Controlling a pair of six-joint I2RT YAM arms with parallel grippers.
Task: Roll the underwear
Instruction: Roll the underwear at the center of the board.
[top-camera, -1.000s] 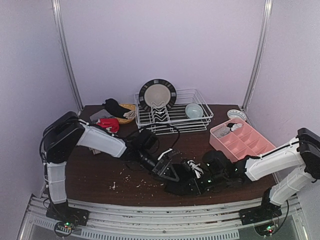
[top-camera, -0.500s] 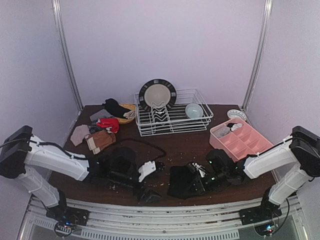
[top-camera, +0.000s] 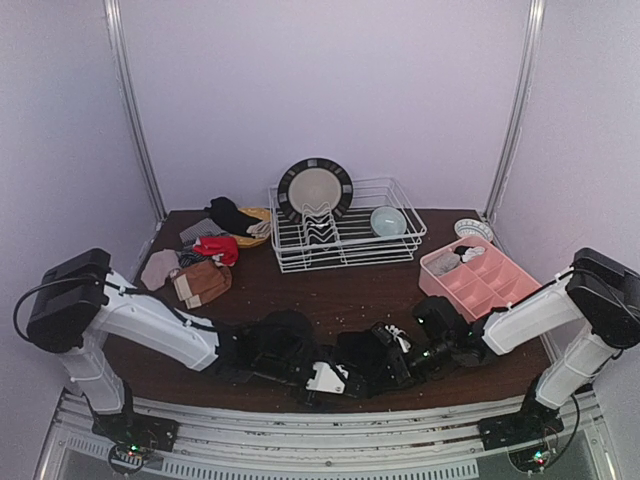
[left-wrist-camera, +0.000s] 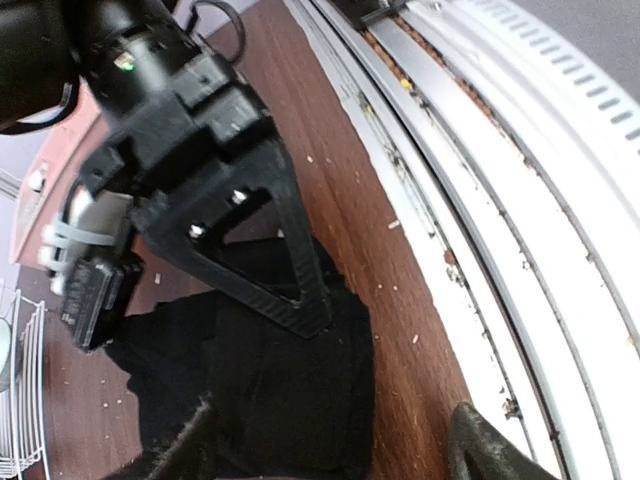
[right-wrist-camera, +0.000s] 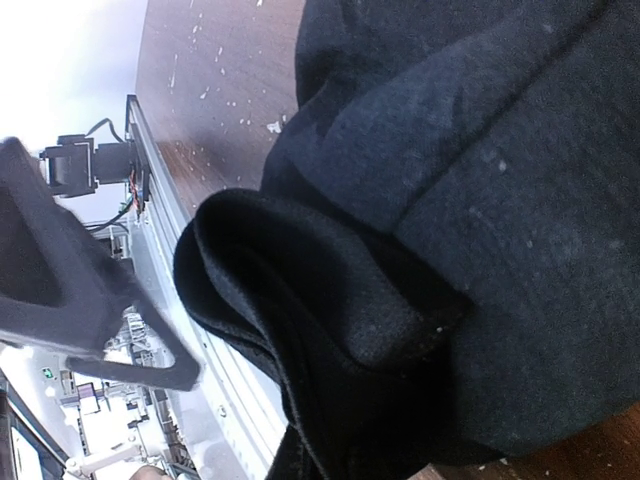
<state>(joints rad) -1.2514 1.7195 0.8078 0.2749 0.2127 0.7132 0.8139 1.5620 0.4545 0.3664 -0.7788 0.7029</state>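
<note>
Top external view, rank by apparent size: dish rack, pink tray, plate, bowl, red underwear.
1. dish rack
2. pink tray
3. plate
4. bowl and red underwear: these look about alike, so they are not ranked against each other.

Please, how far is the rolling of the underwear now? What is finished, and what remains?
Done: nothing is clearly rolled yet. In hand: the black cloth underwear lies bunched at front centre. The right gripper has its jaws shut on it, and the left gripper is beside it with jaws open. Left: finishing this roll, then the red garment, brown garment and beige garment piled at the back left.
</note>
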